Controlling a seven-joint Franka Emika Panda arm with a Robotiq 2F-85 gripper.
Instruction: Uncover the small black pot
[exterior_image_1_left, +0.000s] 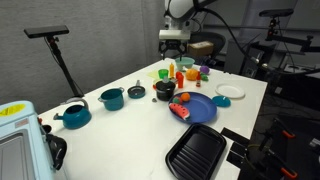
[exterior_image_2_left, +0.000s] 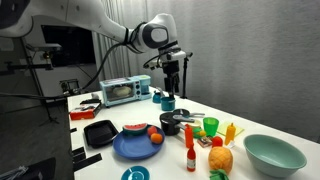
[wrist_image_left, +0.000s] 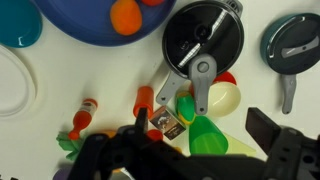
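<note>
The small black pot stands mid-table with its black lid on, next to the blue plate. It also shows in the exterior view from the opposite side. In the wrist view the pot lies at top centre, with a grey handle pointing down from it. My gripper hangs high above the toys at the back of the table, beyond the pot, and shows in both exterior views. In the wrist view its fingers are spread wide with nothing between them.
Two teal pots and a flat grey knobbed piece sit beside the black pot. A black grill pan, white plate, toy food and bottles, toaster oven and teal bowl crowd the table.
</note>
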